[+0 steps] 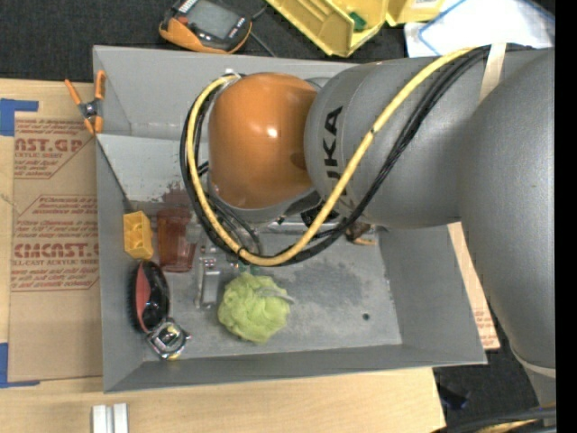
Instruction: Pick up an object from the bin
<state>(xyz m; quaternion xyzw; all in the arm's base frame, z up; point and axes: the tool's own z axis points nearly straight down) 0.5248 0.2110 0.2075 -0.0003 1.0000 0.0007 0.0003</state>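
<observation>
A grey metal bin [424, 332] sits on cardboard and light wooden boards, with a yellow crate [325, 3] and an orange and black device [206, 21] lying beyond its upper rim. The gripper [209, 282] reaches down to the bin floor in the lower left part of the frame. Most of it is hidden under the orange cover [257, 138] on the wrist, so I cannot tell whether the jaws are apart or together, and nothing is seen held. It stands between a brown block [174, 240] on its left and a crumpled green lump [254, 307] just beside it at lower right. The thick grey arm [433, 142] comes in from the right, looped with yellow and black cables, and covers the middle of the bin. Along the left wall lie a yellow block [137, 234], a black and red thing [149, 296] and a small metal piece [167, 339], too small to name.
</observation>
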